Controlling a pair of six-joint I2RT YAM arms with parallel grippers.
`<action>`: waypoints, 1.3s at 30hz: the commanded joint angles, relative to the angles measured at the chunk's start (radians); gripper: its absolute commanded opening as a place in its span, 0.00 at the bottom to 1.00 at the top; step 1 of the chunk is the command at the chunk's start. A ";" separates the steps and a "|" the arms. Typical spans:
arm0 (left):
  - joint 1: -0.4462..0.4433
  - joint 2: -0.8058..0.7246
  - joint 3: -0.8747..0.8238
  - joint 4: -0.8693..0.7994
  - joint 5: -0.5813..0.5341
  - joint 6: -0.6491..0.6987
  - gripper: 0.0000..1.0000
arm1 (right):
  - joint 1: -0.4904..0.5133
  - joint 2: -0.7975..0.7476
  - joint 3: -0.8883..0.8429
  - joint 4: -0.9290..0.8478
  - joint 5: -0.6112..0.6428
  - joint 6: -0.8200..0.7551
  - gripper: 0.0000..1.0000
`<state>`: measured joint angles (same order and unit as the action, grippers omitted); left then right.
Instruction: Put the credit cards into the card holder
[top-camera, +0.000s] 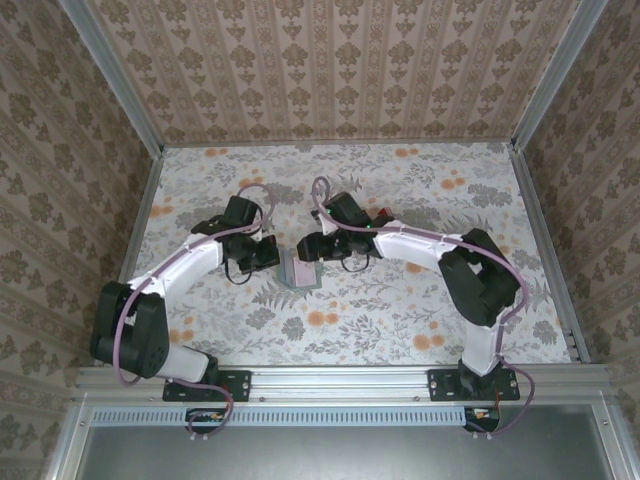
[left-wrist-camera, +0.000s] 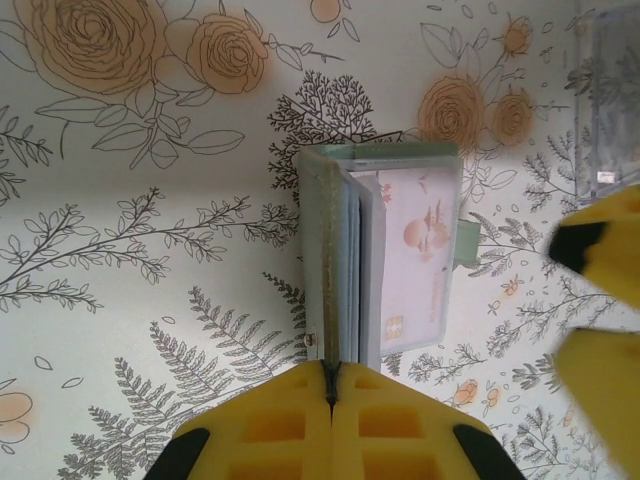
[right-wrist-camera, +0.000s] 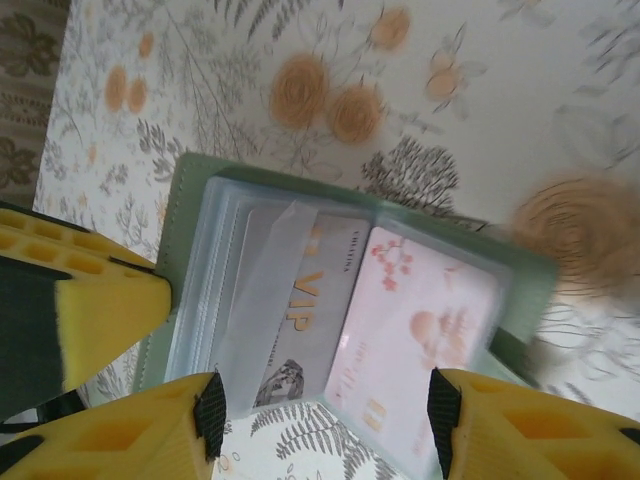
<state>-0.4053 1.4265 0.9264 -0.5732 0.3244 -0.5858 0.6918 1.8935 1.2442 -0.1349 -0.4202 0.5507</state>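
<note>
Slippage threatens: the left hand (left-wrist-camera: 330, 398) pinches the holder (left-wrist-camera: 318, 240) only by its cover edge, so a push from the spread-open right hand (right-wrist-camera: 322, 405) could pull it free.

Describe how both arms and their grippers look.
The left arm and right arm share one build: white tubular links between bulky black joints, each with a lilac cable looping alongside, on black base plates bolted to an aluminium rail. The left gripper and right gripper have yellow fingers, moulded with square recesses, with black patches at their sides.
</note>
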 joint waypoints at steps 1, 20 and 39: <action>-0.005 0.010 0.020 -0.013 0.001 0.013 0.00 | 0.031 0.058 0.040 0.035 -0.049 0.038 0.61; -0.010 0.009 0.035 -0.004 0.013 0.003 0.00 | 0.069 0.148 0.131 -0.022 -0.003 0.010 0.67; -0.002 -0.019 -0.012 0.076 0.082 -0.037 0.00 | 0.072 0.179 0.003 0.286 -0.117 0.128 0.71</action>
<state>-0.4023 1.4296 0.9192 -0.5728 0.2935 -0.5983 0.7460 2.0396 1.2774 0.0288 -0.4900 0.6373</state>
